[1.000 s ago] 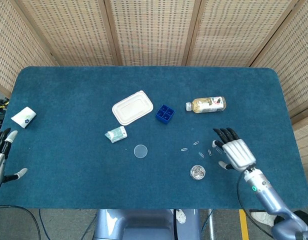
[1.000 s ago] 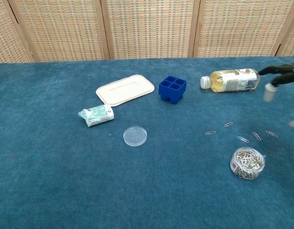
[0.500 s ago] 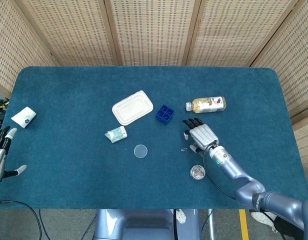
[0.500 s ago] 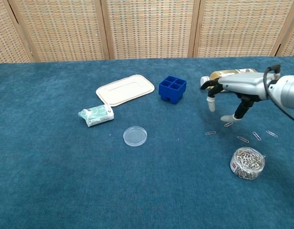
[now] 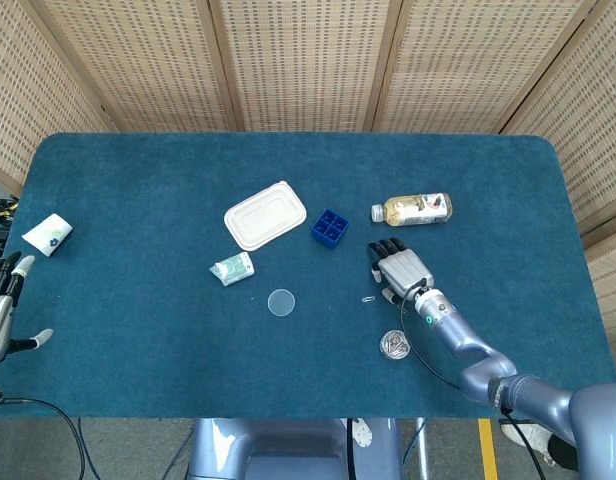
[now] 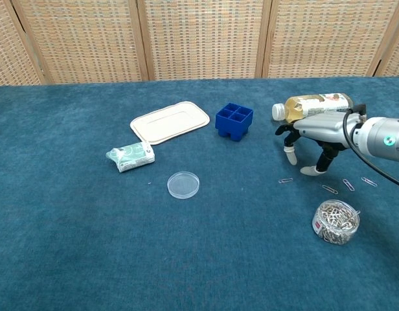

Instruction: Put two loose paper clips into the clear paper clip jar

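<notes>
Right hand: I have my right hand [image 6: 314, 135] low over the desk [image 5: 138, 180], palm down, toward the right part of the near half. Its fingers [image 6: 291, 154] are spread and angled down with nothing in them; one tip [image 6: 309, 171] looks to touch the cloth or a clip, and I cannot tell which.
Loose clips: a few paper clips [image 6: 329, 189] lie on the cloth just beside and near-right of that hand. One clip [image 5: 368, 299] sits just off the fingertips on the left. In the head view my hand covers most of them.
Jar: the clear jar [image 6: 335, 221] stands upright and uncovered near the near edge, right of centre, already holding a heap of clips. It is near the hand, on its near side, not touching.
Lid: a clear round lid [image 6: 183, 184] lies flat toward the middle, well apart from the jar.
Room to move: open cloth lies between lid and hand. A bottle [image 6: 311, 107] lies on its side just beyond the hand, and a blue tray [image 6: 234, 120] stands beyond-left of it.
Left hand: my left hand [image 5: 0, 310] sits off the left edge, fingers apart, holding nothing; it is partly cut off by the frame.
Other things: a white box lid [image 5: 265, 215] and a small green packet [image 5: 232, 268] lie left of centre; a white packet [image 5: 48, 233] is by the left edge.
</notes>
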Action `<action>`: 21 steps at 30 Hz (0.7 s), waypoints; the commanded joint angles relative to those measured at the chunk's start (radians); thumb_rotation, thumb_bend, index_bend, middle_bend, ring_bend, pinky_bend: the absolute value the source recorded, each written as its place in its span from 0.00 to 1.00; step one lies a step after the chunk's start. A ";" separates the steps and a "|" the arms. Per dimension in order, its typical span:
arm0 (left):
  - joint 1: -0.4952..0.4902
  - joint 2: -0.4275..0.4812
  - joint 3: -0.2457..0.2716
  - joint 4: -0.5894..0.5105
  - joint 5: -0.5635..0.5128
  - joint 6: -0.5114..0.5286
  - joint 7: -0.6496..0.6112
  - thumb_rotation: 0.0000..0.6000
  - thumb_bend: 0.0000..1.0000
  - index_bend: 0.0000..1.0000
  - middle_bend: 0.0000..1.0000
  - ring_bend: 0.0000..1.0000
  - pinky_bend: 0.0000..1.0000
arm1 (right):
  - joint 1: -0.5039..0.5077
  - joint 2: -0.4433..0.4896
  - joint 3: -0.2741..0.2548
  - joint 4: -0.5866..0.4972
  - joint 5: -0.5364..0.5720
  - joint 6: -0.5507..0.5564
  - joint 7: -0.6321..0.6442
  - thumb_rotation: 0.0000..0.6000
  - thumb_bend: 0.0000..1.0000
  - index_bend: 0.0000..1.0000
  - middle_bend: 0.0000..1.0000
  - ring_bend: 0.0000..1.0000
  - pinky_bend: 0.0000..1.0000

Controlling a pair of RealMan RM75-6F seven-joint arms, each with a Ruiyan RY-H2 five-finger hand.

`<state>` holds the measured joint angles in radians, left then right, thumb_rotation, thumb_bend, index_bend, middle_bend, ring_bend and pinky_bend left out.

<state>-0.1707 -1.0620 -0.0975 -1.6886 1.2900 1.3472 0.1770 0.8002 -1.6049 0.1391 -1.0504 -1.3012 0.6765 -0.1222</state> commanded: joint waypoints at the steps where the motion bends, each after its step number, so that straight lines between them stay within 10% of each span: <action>1: -0.001 -0.001 0.001 0.000 0.001 -0.002 0.002 1.00 0.11 0.00 0.00 0.00 0.00 | -0.005 0.015 -0.011 -0.011 -0.001 0.000 -0.002 1.00 0.35 0.48 0.06 0.00 0.00; 21: -0.004 -0.001 0.011 -0.004 0.013 -0.001 0.002 1.00 0.11 0.00 0.00 0.00 0.00 | -0.004 -0.006 -0.028 0.029 0.031 -0.001 -0.037 1.00 0.39 0.49 0.06 0.00 0.00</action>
<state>-0.1745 -1.0631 -0.0871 -1.6923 1.3027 1.3467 0.1791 0.7960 -1.6106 0.1113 -1.0210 -1.2702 0.6756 -0.1589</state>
